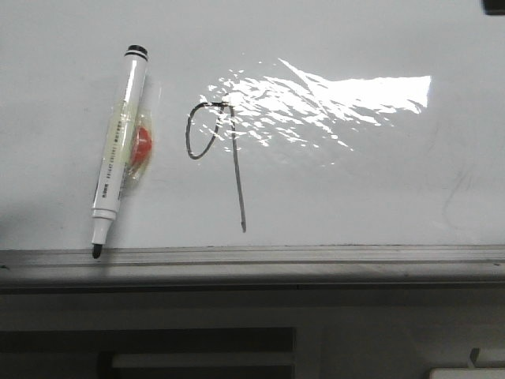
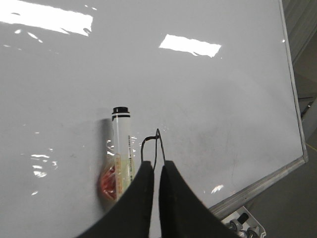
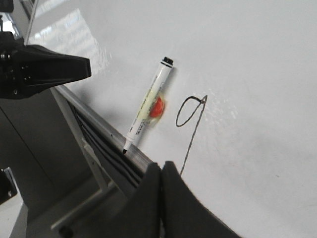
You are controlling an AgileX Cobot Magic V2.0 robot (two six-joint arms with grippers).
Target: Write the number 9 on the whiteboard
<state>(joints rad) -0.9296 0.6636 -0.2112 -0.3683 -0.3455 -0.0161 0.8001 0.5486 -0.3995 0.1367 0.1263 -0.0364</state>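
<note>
Closest to the front camera: grey rail point(image 1: 252, 257) along the whiteboard point(image 1: 379, 181) edge, marker pen point(image 1: 120, 150) lying uncapped, tip touching that rail. Number 9 point(image 1: 217, 154) sits drawn just beside the pen, loop and long tail complete. Left gripper point(image 2: 157, 171) slightly open and right gripper point(image 3: 161, 171) pressed together, holding nothing I can see. I judge the writing done; nothing obvious left.
</note>
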